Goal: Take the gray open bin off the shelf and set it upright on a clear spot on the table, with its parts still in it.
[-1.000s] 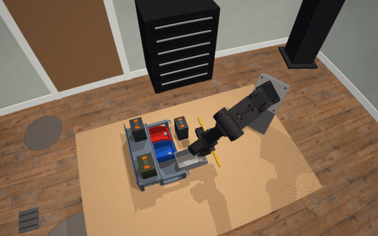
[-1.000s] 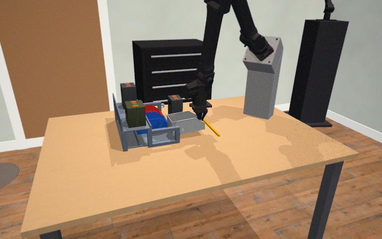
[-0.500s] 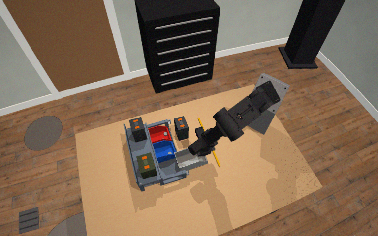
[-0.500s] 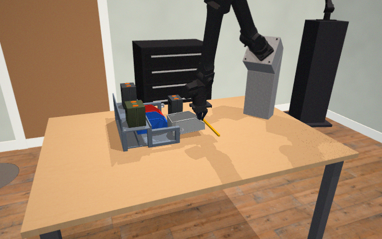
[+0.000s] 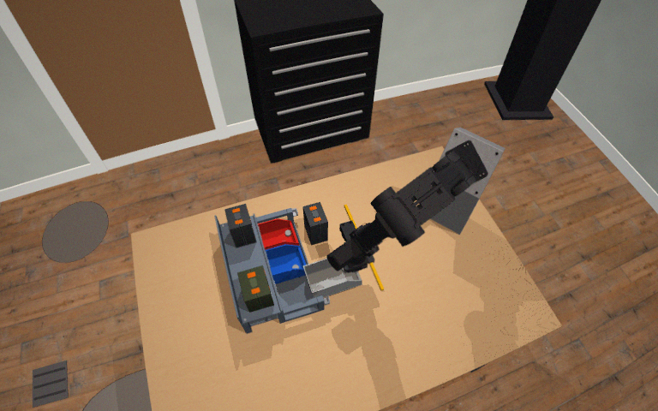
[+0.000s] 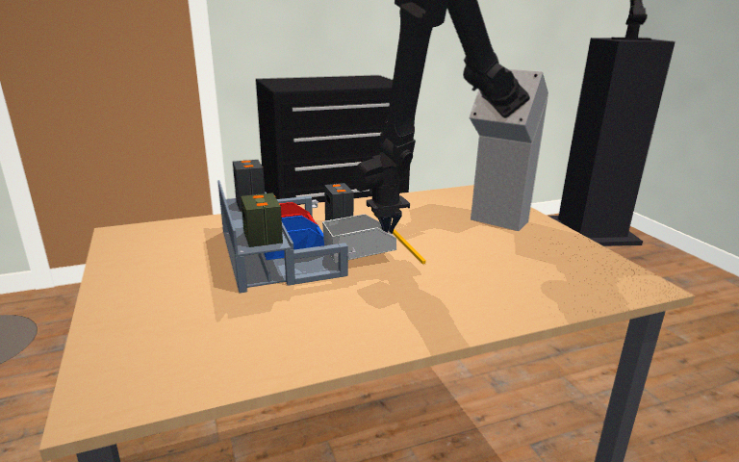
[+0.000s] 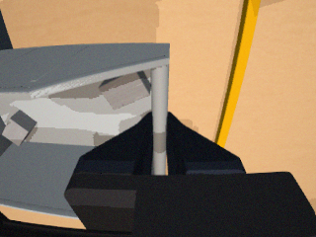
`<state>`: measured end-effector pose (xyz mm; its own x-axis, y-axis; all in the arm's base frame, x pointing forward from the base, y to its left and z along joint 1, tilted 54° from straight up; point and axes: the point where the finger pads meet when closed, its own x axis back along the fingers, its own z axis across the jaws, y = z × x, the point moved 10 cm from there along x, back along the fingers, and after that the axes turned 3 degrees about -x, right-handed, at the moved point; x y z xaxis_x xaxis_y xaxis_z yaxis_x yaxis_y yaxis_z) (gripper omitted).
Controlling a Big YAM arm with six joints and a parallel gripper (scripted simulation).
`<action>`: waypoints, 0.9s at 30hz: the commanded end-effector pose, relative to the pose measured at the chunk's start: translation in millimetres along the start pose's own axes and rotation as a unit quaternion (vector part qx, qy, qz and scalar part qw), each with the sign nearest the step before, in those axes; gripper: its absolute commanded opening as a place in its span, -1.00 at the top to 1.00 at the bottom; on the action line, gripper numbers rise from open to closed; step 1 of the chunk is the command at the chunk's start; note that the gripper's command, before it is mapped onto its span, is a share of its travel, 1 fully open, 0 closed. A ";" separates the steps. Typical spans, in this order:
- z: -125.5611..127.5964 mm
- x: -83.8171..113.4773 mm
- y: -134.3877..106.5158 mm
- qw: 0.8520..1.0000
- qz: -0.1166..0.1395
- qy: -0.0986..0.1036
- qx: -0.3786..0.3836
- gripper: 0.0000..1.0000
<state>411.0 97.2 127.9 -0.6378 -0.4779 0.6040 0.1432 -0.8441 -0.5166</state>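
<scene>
While your claw (image 5: 357, 264) (image 6: 391, 229) (image 7: 159, 118) is gripping the far-end lip of the gray open bin (image 5: 334, 276) (image 6: 364, 243) (image 7: 84, 60), its long axis is pointing toward the shelf (image 5: 242, 262) (image 6: 290, 268).

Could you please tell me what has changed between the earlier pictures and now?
Nothing visibly changed. The gray bin has not visibly moved, and nothing was newly grasped or let go: the gripper stays shut on its front wall. The red bin, blue bin and shelf also look the same.
</scene>
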 end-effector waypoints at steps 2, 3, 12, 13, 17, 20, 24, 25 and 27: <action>4.2 8.8 -8.0 1.000 0.008 0.020 0.007 1.00; 4.2 8.8 -8.0 1.000 0.008 0.020 0.007 1.00; 4.2 8.8 -8.0 1.000 0.008 0.020 0.007 1.00; 4.2 8.8 -8.0 1.000 0.008 0.020 0.007 1.00; 3.5 8.7 -8.0 1.000 0.008 0.019 0.006 1.00; 2.2 8.6 -8.2 1.000 0.008 0.018 0.006 1.00; 1.4 8.6 -8.1 1.000 0.008 0.018 0.006 1.00; 1.3 8.7 -8.0 1.000 0.008 0.018 0.006 1.00; 1.3 8.7 -8.0 1.000 0.008 0.018 0.006 1.00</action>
<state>411.2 97.8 128.2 -0.6393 -0.4785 0.6020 0.1448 -0.8438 -0.5168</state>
